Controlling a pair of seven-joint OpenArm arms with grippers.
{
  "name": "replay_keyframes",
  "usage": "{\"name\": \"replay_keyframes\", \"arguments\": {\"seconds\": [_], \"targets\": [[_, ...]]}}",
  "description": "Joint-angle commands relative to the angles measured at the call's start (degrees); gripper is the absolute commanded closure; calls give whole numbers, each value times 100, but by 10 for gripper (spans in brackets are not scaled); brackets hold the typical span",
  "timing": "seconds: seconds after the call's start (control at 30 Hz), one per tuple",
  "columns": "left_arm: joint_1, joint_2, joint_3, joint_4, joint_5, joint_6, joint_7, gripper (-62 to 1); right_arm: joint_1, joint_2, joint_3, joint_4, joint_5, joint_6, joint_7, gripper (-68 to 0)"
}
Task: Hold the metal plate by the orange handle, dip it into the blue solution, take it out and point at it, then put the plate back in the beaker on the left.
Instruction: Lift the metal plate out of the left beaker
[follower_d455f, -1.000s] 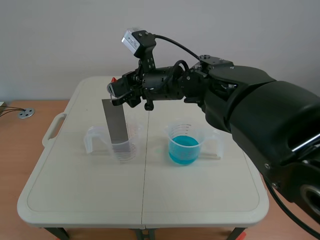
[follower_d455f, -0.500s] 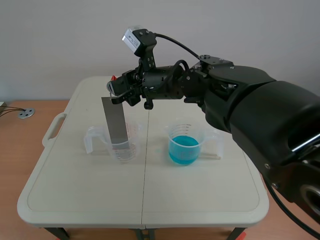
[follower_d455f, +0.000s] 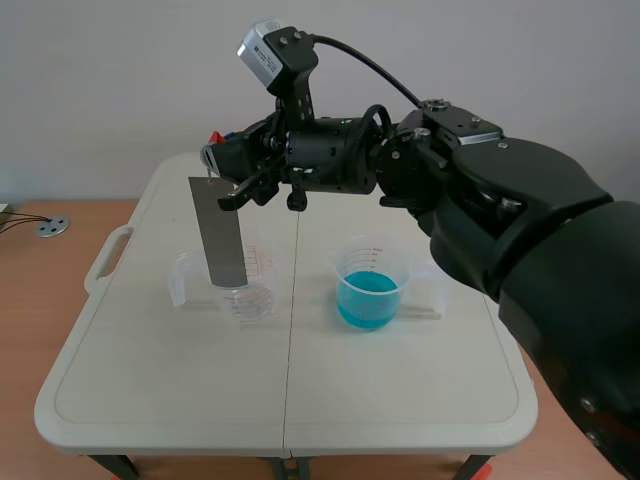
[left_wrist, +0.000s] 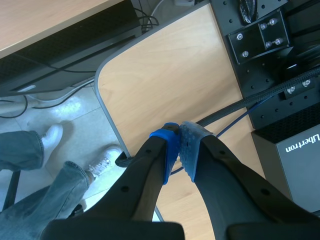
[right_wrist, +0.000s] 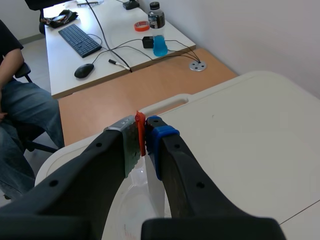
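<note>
Right gripper (follower_d455f: 225, 165) is seen clamped on the orange handle (right_wrist: 141, 131), the metal plate (follower_d455f: 220, 235) hung below it, nearly upright with a slight tilt. The plate's lower edge appears to sit just inside the mouth of the clear beaker (follower_d455f: 250, 298), which stands on the table (follower_d455f: 160, 400) at nine o'clock from the beaker of blue solution (follower_d455f: 367, 298). The two beakers are set well apart. The arm is brought in from three o'clock and is stretched past the table's middle. The left gripper (left_wrist: 179, 135) is not found over the table at all: its jaws are pressed together on nothing, pad against pad, above a wooden desk (left_wrist: 165, 85) off to the side.

The step in hand is judged to be the lifting of the plate out of the clear beaker, with the dip not yet made. A straight rise is called for until the lower edge is well above the rim, since a light beaker could be dragged or tipped by a sideways pull made too soon. The handle should be kept firmly pinched so that the plate is not swung. Only then should the plate be carried toward three o'clock, centred over the blue liquid and lowered without the wall being struck
</note>
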Motion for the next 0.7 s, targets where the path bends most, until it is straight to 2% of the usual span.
{"name": "replay_keyframes", "arguments": {"seconds": [0.0,0.47,0.67], "targets": [[48,39,26,59,-35,-13,-68,-15,81,37,153,264,83,85,24,-13],[50,7,-11,70,-37,-4,-98,-15,-623,341,680,2396,83,85,-601,-13],[50,-11,-341,155,-39,35,-354,-15,-920,490,997,3189,87,85,-632,-13]]}}
